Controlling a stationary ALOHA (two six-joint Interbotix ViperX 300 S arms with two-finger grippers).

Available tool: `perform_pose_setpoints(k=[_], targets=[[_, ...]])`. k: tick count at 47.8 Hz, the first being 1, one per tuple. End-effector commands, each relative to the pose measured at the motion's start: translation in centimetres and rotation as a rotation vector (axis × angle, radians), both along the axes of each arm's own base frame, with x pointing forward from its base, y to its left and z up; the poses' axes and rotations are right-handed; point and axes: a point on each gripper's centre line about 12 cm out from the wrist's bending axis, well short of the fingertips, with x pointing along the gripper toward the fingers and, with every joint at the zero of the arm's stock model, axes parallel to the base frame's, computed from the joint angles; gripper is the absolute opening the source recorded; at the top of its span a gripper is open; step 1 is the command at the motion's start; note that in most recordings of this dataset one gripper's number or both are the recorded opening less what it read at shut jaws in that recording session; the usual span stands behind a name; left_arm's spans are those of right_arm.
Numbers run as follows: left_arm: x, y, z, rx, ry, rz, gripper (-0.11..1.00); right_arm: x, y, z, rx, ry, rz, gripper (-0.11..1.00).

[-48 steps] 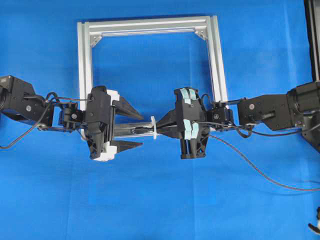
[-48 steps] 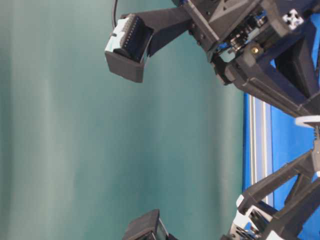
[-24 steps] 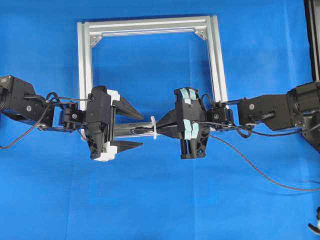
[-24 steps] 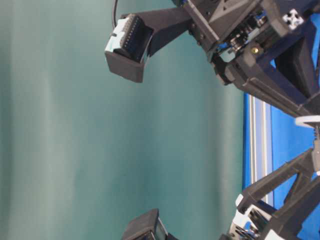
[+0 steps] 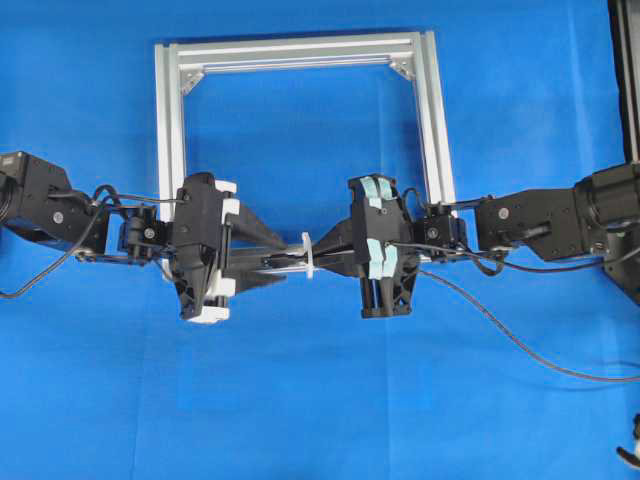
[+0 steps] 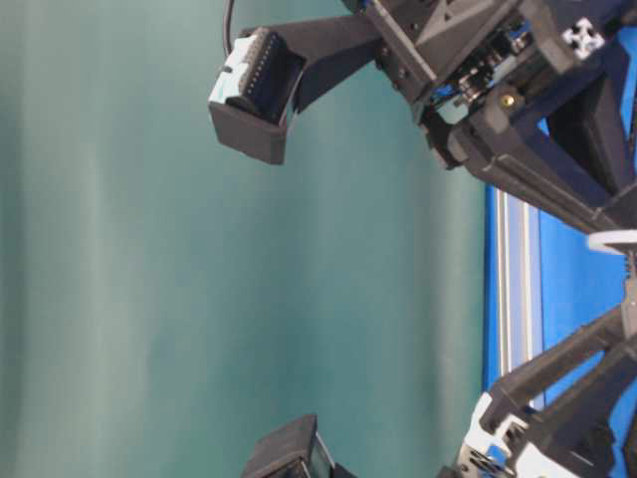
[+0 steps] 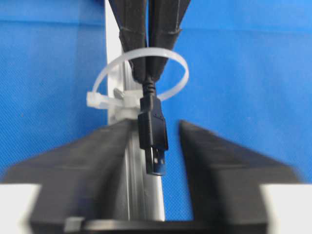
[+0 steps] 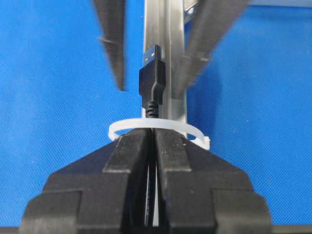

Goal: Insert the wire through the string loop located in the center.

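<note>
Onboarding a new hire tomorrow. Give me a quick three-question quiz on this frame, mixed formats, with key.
1. True or false: the plug has already passed through the loop.
2. Which gripper is shut on the wire? A) left gripper B) right gripper C) neither
3. Fill in: the plug sits between the left gripper's two ____, which do not yet touch it.

Key: 1 true. 2 B. 3 fingers.
</note>
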Motion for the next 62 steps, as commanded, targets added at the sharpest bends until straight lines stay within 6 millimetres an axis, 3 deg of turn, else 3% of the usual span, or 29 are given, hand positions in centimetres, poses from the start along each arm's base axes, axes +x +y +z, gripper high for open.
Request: perform_pose_setpoints(k=[1,5,36,42,53,56,62], targets=[[0.50,-0.11,0.98,0.000,-0.041,-0.003,0.24,0.23,0.08,0.86,0.001,-0.026,0.002,-0.02],[0.45,-0.11,0.93,0.001,-0.039,-0.004,0.10,0.25,0.08,0.86,0.001,-0.023,0.002,-0.02],[0.48,-0.11,0.92,-0.001,-0.035,-0.002,0.10,0.03,0.02,0.50,-0.002,0.009,0.002,-0.01],[0.47,-0.11,0.90,-0.001,-0.034,-0.002,0.10,0.07,0.07,0.54,0.002,0.008,0.000,0.20],[0.38,-0.09,0.83,0.000,-0.032,-0.002,0.10,-0.37,0.03,0.41,0.003,0.014,-0.001,0.87],[0.44,-0.04,0.87,0.000,-0.034,-0.001,0.10,-0.41,0.02,0.42,0.004,0.014,-0.002,0.95],[0.48,-0.12,0.92,0.000,-0.035,-0.004,0.10,-0.41,0.02,0.42,0.005,0.014,-0.003,0.95]])
